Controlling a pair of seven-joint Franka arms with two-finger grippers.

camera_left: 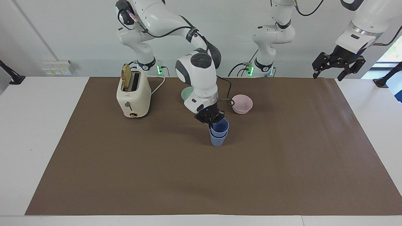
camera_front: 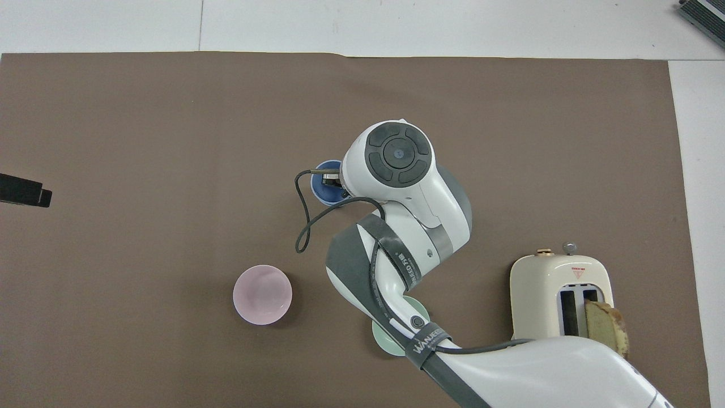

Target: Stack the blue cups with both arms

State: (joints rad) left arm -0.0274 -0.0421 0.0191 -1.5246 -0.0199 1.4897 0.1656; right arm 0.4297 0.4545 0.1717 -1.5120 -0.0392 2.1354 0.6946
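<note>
1. The right gripper (camera_left: pixel 211 121) is at the rim of the upper cup (camera_left: pixel 220 126), one finger looking to be inside the mouth and one outside. It appears closed on the rim wall, though the wrist hides the fingers in the overhead view.
2. The upper cup sits nested in the lower cup (camera_left: pixel 217 140), which stands on the mat (camera_left: pixel 282 163) mid-table, farther from the robots than the pink bowl (camera_left: pixel 242 103) and the green bowl (camera_left: pixel 187 93).
3. The upper cup leans slightly, its rim tipped toward the left arm's end, so I judge it not fully seated.
4. To finish well, press straight down along the lower cup's axis and level the rim before letting go. A sideways push could tip the light stack.
5. Open the fingers only enough to free the rim, then lift straight up, so the inner finger does not drag the cup out again.
6. The left gripper (camera_left: pixel 338 64) waits raised over the mat's corner at its own end, fingers spread and empty.
7. The toaster (camera_left: pixel 133 94), with a slice in one slot, stands well clear toward the right arm's end.
</note>
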